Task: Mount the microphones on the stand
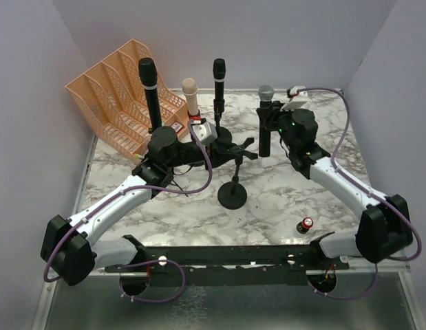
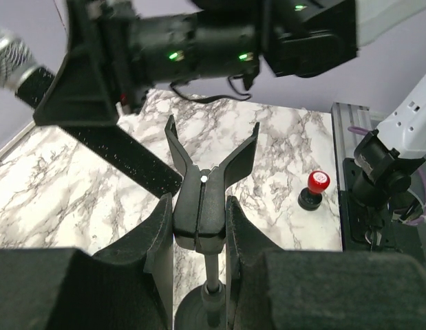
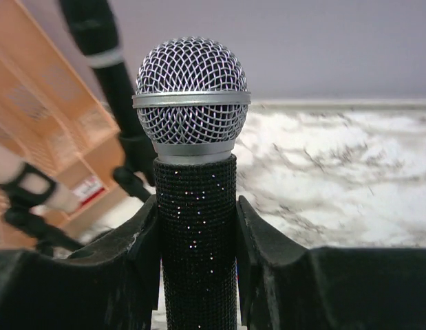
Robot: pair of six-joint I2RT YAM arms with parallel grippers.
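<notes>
The black microphone with a silver mesh head (image 1: 265,117) (image 3: 192,96) hangs upright above the table, and my right gripper (image 1: 273,130) (image 3: 197,227) is shut on its glittery body. Its lower end reaches close to the open V-shaped clip (image 2: 211,161) (image 1: 246,146) of the stand (image 1: 232,196). My left gripper (image 1: 226,146) (image 2: 200,210) is shut on that clip's handles, squeezing them. Two black microphones (image 1: 149,89) (image 1: 219,79) and a peach-pink one (image 1: 191,95) stand upright behind the left gripper, their lower ends partly hidden.
An orange file rack (image 1: 123,89) (image 3: 40,130) stands at the back left. A small red-topped push button sits near the front right, close to the right arm's base. Grey walls close in the marble table (image 1: 281,199).
</notes>
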